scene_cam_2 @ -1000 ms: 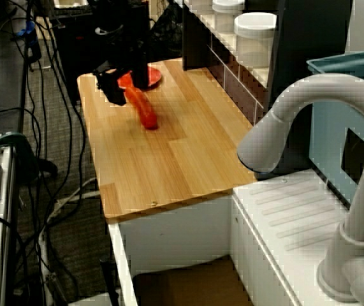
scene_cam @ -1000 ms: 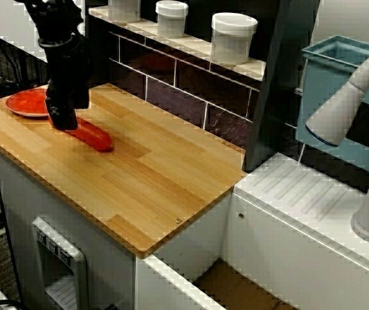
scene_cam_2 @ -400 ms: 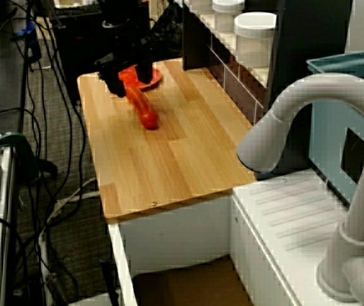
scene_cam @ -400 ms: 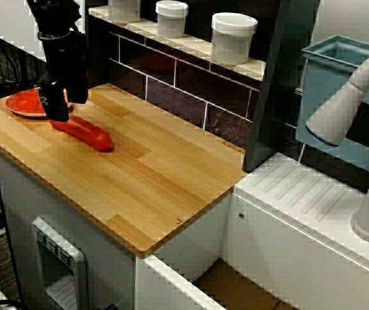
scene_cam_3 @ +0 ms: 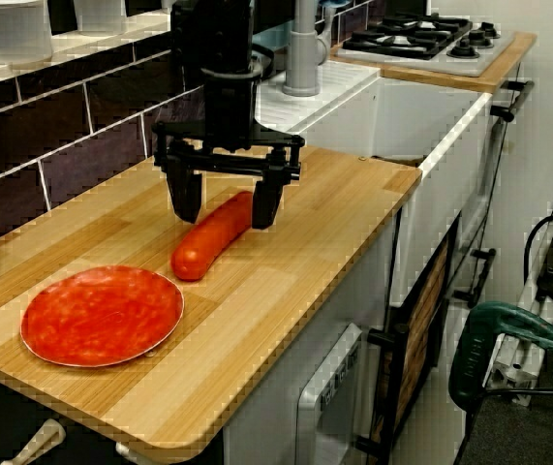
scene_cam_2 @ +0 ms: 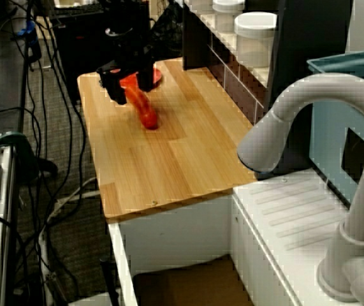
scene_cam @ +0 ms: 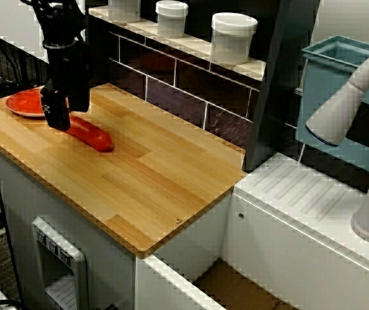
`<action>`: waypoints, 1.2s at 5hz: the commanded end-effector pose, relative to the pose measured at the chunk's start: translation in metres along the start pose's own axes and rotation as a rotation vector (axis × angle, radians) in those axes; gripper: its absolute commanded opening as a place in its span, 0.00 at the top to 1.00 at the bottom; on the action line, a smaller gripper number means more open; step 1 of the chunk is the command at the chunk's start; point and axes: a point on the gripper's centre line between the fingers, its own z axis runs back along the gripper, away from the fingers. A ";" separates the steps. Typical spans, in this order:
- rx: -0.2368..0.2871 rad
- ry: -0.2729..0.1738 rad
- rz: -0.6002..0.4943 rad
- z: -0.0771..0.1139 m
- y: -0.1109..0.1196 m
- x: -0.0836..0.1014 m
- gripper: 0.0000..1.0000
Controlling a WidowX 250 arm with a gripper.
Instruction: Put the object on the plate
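The object (scene_cam_3: 210, 237) is a glossy red-orange sausage-shaped piece lying flat on the wooden counter; it also shows as the object (scene_cam: 92, 135) and the object (scene_cam_2: 146, 115). The plate (scene_cam_3: 102, 315) is flat, round and red, and sits beside the object's near end by the counter's corner. It appears again as the plate (scene_cam: 24, 102) and the plate (scene_cam_2: 157, 76). My black gripper (scene_cam_3: 224, 215) hangs open over the object, one finger on each side of it. In the other views the gripper (scene_cam: 69, 111) and gripper (scene_cam_2: 131, 87) hide part of the object and the plate.
White lidded jars (scene_cam: 234, 37) stand on the tiled ledge behind the counter. A dark upright post (scene_cam: 278, 84) bounds the counter's right side, with a sink drainboard (scene_cam: 313, 200) and grey tap (scene_cam_2: 296, 121) beyond. Cables (scene_cam_2: 35, 127) hang past the counter's left edge.
The gripper rose a little from the object, then came back down over it, still open. The object and the plate have not moved.
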 end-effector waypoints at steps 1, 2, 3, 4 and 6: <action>0.055 0.028 0.042 -0.011 0.027 0.009 0.00; 0.073 0.036 0.085 -0.014 0.029 0.007 0.00; 0.056 0.027 0.099 -0.013 0.030 0.005 1.00; 0.042 0.019 0.093 -0.006 0.028 0.003 1.00; 0.011 -0.033 0.065 0.031 0.024 0.004 1.00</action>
